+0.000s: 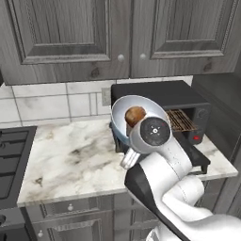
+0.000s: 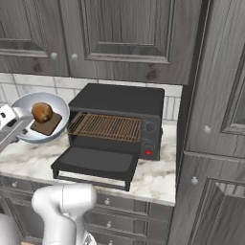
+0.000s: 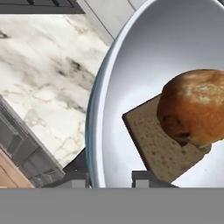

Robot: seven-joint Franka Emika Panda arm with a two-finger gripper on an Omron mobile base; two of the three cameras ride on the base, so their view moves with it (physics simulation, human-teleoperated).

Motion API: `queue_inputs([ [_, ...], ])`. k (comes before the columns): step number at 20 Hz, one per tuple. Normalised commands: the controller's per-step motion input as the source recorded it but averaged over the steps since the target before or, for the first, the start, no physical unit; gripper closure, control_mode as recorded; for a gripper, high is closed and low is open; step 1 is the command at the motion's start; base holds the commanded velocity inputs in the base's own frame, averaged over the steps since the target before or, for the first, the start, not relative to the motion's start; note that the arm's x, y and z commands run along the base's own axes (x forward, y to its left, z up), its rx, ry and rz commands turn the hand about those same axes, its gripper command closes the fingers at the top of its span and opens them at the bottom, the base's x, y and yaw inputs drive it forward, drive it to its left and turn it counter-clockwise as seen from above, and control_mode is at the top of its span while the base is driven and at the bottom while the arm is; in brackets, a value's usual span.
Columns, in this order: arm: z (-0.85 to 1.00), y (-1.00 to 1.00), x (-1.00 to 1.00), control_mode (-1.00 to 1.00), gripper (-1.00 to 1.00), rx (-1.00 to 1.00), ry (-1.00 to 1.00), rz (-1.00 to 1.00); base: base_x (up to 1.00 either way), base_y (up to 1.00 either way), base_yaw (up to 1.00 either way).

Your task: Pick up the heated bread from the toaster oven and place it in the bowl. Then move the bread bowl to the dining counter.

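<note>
**Bowl w/ bun lifted off worktop, gripped by its rim**

Far left: a dark stovetop [image 1: 12, 160] edges the marble worktop [image 1: 70, 160], w/ tiled wall and grey cabinets behind.

Moving right: the bowl [image 2: 26, 131], pale blue outside and white inside, is held up in the air, tilted so its inside faces the cameras. In it sits the heated bread [image 2: 42, 112], a round orange-brown bun, resting on a flat brown square piece [image 2: 47, 125]. The tilt looks mild enough that both stay put, leaning toward the low side.

The gripper [image 3: 111, 177] has its two fingers closed tight on the bowl's rim, one tip inside the wall and one outside, seen in the hand view. A rim pinch makes sense: the bowl is too wide to span, and this leaves the contents untouched.

Right of the bowl: the toaster oven [image 2: 119, 103], black, door [image 2: 95, 162] dropped flat toward the near edge, brownish wire rack [image 2: 105, 127] bare. So bread step looks done; carrying the bowl to the dining counter is what remains. Risk, as I judge it: more tilt could roll the bun out.

Far right: tall grey cabinet [image 2: 215, 119].
</note>
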Motion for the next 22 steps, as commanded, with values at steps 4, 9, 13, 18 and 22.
queue_inputs([
  [4, 0.0, 0.0, 0.0, 1.0, 1.0, 0.0, 0.0, 0.0, -0.94, -0.19, 0.73],
  [9, 0.0, 0.0, 0.0, 1.0, 1.0, 0.0, 0.0, 0.0, -0.23, -0.01, 1.0],
  [13, 0.0, 0.0, 0.0, 1.0, 1.0, 0.0, 0.0, 0.0, -0.03, 0.0, 1.0],
  [18, 0.0, 0.0, 0.0, 1.0, 1.0, 0.0, 0.0, 0.0, -0.01, 0.0, 1.0],
  [22, 0.0, 0.0, 0.0, 1.0, 1.0, 0.0, 0.0, 0.0, 0.0, 0.0, 1.0],
])
